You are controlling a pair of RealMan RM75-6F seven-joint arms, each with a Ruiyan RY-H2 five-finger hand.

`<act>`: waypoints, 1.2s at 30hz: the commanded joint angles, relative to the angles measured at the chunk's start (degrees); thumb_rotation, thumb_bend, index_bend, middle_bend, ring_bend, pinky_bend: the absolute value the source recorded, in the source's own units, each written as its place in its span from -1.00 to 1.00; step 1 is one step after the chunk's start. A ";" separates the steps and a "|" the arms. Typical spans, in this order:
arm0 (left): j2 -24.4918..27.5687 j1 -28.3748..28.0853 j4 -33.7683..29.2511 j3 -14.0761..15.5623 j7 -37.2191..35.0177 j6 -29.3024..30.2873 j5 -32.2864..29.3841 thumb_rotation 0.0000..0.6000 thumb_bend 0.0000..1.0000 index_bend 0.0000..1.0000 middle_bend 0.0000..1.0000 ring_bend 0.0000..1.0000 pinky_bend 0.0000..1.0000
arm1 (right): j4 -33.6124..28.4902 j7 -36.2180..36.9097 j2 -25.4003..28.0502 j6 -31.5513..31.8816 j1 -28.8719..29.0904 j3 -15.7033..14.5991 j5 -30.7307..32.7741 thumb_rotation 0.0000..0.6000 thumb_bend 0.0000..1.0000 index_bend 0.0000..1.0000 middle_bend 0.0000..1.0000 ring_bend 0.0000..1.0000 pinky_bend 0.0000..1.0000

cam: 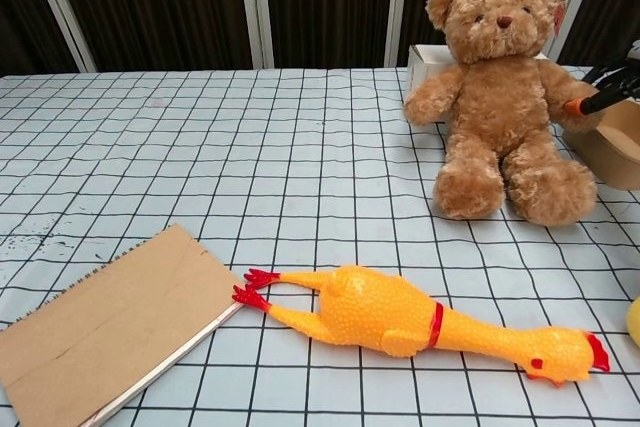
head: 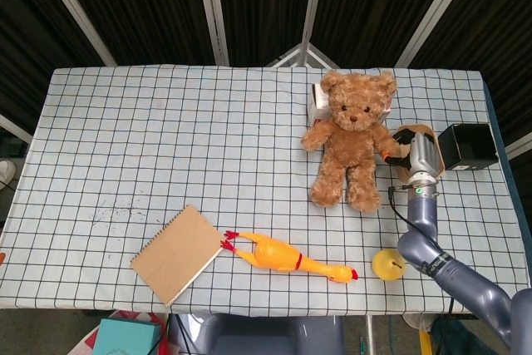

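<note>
The right hand (head: pixel 402 149) is seen at the right side of the counter (head: pixel 166 147), just beside the brown plush teddy bear (head: pixel 349 139). Its dark fingers (cam: pixel 608 89), tipped in orange, are extended toward the bear's arm and are set against the fur there; whether the arm is actually pinched cannot be told, and most of the hand is hidden in the chest view. The left hand is not shown in either view.

The bear is seated upright near the far right of the counter, its curly fur soft and matted, its back close to a small white cardboard box (head: pixel 317 104). A brown open-topped cardboard container (head: pixel 432 145) is placed under the right hand, with a black cube-shaped box (head: pixel 467 145) beside it. A yellow rubber chicken (head: pixel 287 257), pimpled in texture with red feet and comb, is laid flat near the front edge. A brown spiral-bound notebook (head: pixel 176 253) is laid just left of its feet, and a small yellow round fruit-like object (head: pixel 386 264) to its right. The counter is covered by a white cloth with a black grid.
</note>
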 commanded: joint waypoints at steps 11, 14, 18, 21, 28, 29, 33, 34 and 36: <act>-0.31 -0.25 -0.19 0.16 0.95 -0.26 0.12 1.00 -0.46 -0.56 -1.00 -1.00 -0.73 | 0.02 -0.87 0.57 -0.95 -0.46 -0.88 -0.79 1.00 -0.34 -0.18 -0.04 -0.41 -1.00; -0.45 -0.36 -0.18 0.11 1.27 -0.33 0.02 1.00 -0.46 -0.56 -1.00 -1.00 -0.73 | -0.46 -1.69 1.46 -1.76 -0.48 -1.92 -2.31 1.00 -0.34 -0.45 -0.21 -0.49 -1.00; -0.42 -0.38 -0.21 -0.03 1.25 -0.42 -0.35 1.00 -0.46 -0.56 -1.00 -1.00 -0.73 | -2.01 -1.37 2.85 -2.86 -0.87 -2.41 -3.52 1.00 -0.34 -0.72 -0.40 -0.61 -1.00; -0.32 -0.30 -0.20 -0.06 1.01 -0.35 -0.44 1.00 -0.46 -0.56 -1.00 -1.00 -0.73 | -4.24 0.05 4.53 -4.03 -1.78 -2.60 -4.56 1.00 -0.34 -0.90 -0.59 -0.78 -1.00; -0.13 -0.28 -0.25 -0.04 0.57 -0.49 -0.51 1.00 -0.46 -0.56 -1.00 -1.00 -0.73 | -10.55 4.02 10.00 -4.53 -5.79 -3.29 -7.48 1.00 -0.34 -1.00 -0.68 -0.87 -1.00; -0.11 -0.28 -0.25 -0.02 0.52 -0.52 -0.47 1.00 -0.46 -0.56 -1.00 -1.00 -0.73 | -11.77 4.96 11.00 -3.98 -6.82 -3.33 -8.10 1.00 -0.34 -1.00 -0.68 -0.87 -1.00; -0.03 -0.34 -0.29 0.14 0.30 -0.71 -0.22 1.00 -0.46 -0.56 -1.00 -1.00 -0.73 | -17.13 6.78 15.26 -0.04 -11.75 -5.45 -12.23 1.00 -0.34 -1.00 -0.68 -0.87 -1.00; 0.00 -0.36 -0.30 0.23 0.22 -0.75 -0.05 1.00 -0.46 -0.56 -1.00 -1.00 -0.73 | -19.02 6.99 16.51 1.82 -13.55 -6.62 -14.00 1.00 -0.34 -1.00 -0.68 -0.87 -1.00; 0.03 -0.31 -0.28 0.36 0.06 -0.71 0.19 1.00 -0.46 -0.56 -1.00 -1.00 -0.73 | -22.70 8.21 18.33 4.93 -16.63 -8.55 -17.70 1.00 -0.34 -1.00 -0.68 -0.87 -1.00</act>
